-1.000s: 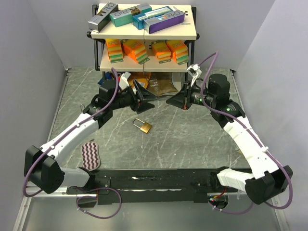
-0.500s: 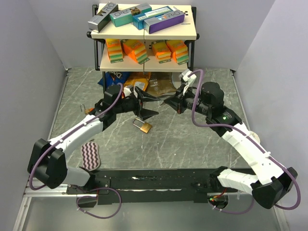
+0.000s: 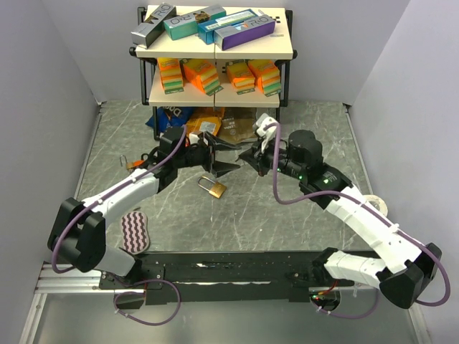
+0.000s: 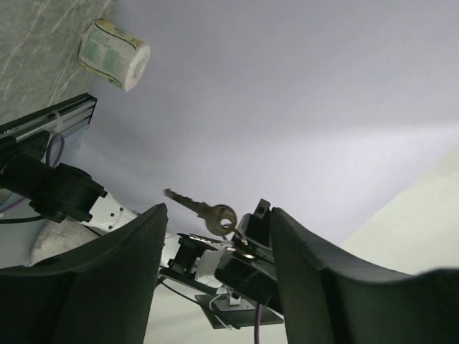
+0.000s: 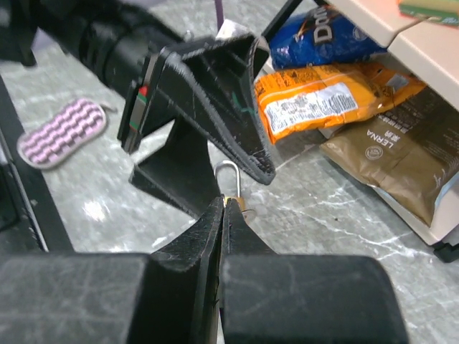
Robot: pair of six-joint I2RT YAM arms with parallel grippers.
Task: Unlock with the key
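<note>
since a second ago both arms are swinging inward, and the right gripper (image 3: 247, 153) is now sitting nearly tip to tip with the left gripper (image 3: 228, 155), both hovering just behind the padlock (image 3: 213, 187). the right gripper is clenching the key (image 4: 203, 210) at its ringed head, with the blade pointing toward the left gripper. the left gripper is standing released, its jaws spread to either side of the key; whether they are touching it cannot be told. the padlock is lying flat on the table (image 3: 287, 208), apart from both grippers. a purple wavy pad (image 3: 133, 231) is lying well left of the padlock.
</note>
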